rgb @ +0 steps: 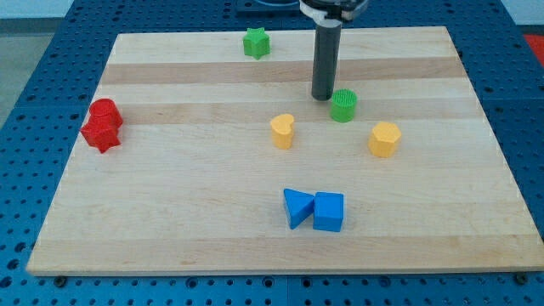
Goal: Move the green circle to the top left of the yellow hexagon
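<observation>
The rod runs out past the view's top edge; the surface's bottom right corner looks cropped.

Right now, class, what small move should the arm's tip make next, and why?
Probably a short nudge toward the view's right: my tip sits just left of the green circle, which already lies up-left of the yellow hexagon, though a gap remains.
</observation>
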`<state>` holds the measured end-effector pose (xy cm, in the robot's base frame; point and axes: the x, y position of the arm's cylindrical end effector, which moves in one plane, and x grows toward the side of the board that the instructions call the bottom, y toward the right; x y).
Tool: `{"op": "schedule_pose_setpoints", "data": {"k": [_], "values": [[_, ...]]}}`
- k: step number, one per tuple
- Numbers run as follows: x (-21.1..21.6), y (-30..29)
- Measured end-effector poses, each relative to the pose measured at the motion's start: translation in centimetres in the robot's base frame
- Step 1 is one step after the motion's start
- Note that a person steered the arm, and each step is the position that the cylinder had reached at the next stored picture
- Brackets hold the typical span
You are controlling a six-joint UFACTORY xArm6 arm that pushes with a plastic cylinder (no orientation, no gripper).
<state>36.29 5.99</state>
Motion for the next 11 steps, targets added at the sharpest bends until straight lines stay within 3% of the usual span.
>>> {"op": "schedule_pose_setpoints", "data": {"k": [1, 3, 5, 9, 11], "values": [[1.2, 0.0], [-3.4, 1.4], [3.0, 2.1], [2.6, 2.3], [1.4, 11.7]]}}
